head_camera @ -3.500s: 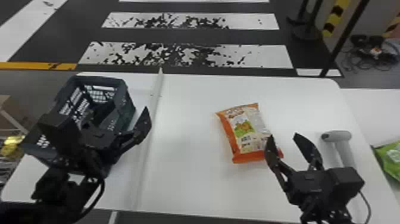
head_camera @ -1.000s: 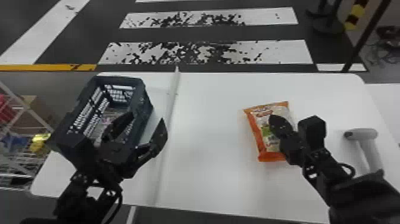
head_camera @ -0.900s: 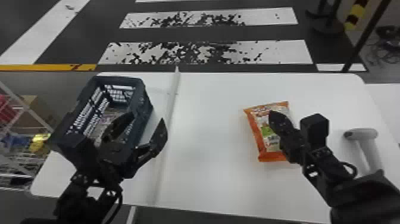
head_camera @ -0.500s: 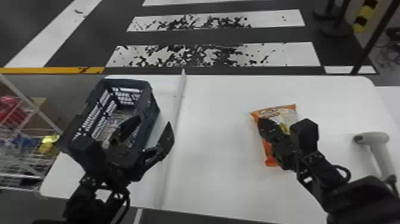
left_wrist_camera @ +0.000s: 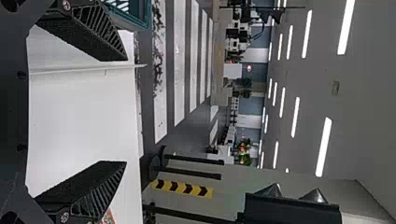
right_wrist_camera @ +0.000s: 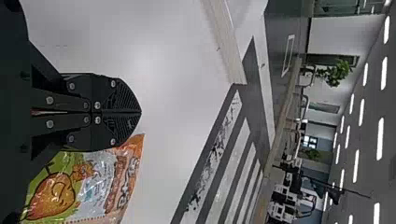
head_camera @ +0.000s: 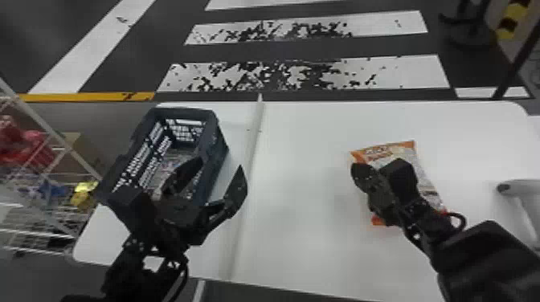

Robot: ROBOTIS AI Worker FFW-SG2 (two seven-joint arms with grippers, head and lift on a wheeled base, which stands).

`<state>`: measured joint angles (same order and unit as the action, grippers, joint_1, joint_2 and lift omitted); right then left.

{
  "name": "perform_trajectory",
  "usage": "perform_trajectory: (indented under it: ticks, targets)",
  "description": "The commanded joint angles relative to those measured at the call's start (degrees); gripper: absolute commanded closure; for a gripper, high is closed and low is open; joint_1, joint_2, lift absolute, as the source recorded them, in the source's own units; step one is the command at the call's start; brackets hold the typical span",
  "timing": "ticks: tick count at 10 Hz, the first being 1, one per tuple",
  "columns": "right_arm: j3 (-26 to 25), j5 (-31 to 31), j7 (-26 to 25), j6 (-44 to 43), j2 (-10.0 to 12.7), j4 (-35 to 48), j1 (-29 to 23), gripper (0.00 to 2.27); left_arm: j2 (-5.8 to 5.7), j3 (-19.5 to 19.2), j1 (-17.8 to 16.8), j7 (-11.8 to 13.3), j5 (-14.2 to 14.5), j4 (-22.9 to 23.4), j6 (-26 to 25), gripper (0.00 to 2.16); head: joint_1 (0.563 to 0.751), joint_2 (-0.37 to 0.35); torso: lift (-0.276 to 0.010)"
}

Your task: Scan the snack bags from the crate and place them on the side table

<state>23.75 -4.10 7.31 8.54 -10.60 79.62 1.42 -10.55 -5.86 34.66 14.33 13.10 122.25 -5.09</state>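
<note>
one snack bag (head_camera: 406, 152) on the white table (head_camera: 305, 160), beside the right gripper (right_wrist_camera: 140, 112) with jaws pressed together, empty; near the crate (head_camera: 217, 148), the left gripper (left_wrist_camera: 126, 111) with jaws spread; probably readying for scanning; next, part right jaws, then pinch bag.

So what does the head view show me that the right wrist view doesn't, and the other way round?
Head view: the dark crate, the left end effector and the pale handheld scanner.

Right wrist view: ceiling lights and a green plant.

Both: the right end effector, the orange-edged snack bag, the white table and the striped floor.
</note>
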Motion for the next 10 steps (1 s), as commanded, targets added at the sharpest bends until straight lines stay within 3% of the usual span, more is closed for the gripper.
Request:
perform_trajectory:
  ticks: [1,7,10]
  targets:
    - [0.95,-1.96,-0.54,0.03,0.58,-2.45,2.0,2.25,0.0,-0.03,0.05,0.0,0.0,0.0,0.03,0.09,0.695,0.193,-0.081]
    - [-0.81,-3.46,-6.52,6.18,0.67,-4.82,4.2,2.25,0.0,-0.21,0.67,0.09,0.53,0.09,0.56,0.09,0.695,0.157,-0.081]
    - [-2.22,-3.28,-6.69,6.54,0.05,-4.73,3.5,2.25,0.0,-0.3,0.76,0.26,0.62,0.09,0.56,0.09,0.695,0.12,-0.081]
